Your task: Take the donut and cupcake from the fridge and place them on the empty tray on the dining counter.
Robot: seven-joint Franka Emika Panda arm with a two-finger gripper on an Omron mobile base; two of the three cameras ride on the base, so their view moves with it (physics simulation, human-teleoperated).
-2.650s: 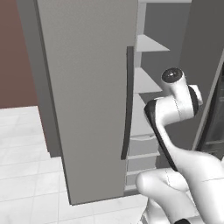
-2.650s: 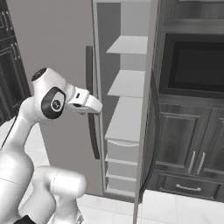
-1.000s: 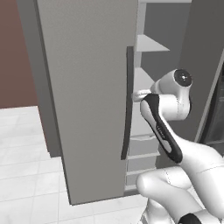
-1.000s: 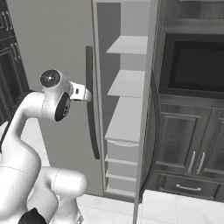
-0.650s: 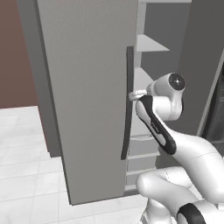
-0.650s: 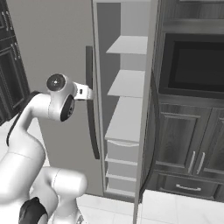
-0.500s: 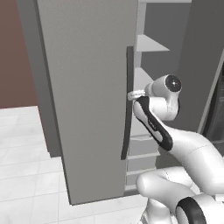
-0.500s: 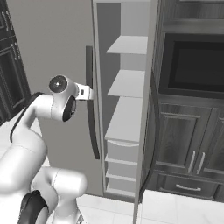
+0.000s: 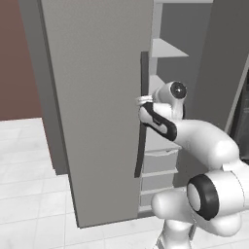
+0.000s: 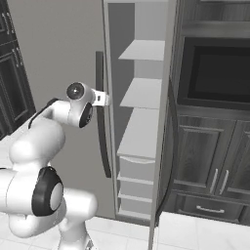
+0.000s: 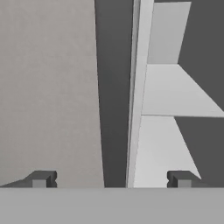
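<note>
Two fingertips spread wide; tool [image 11: 111, 179] empty, straddling fridge [image 9: 97, 97] door handle [image 11: 114, 87].

The light is soft and even, with no bright spots or glare. The fridge [image 9: 107, 97] door looks flat grey. Inside, the white shelves [image 10: 141, 93] are brighter, and the wall behind them is darker. The floor [image 9: 29, 180] is pale. Edges look a little jagged and soft. Shadows are faint.
</note>
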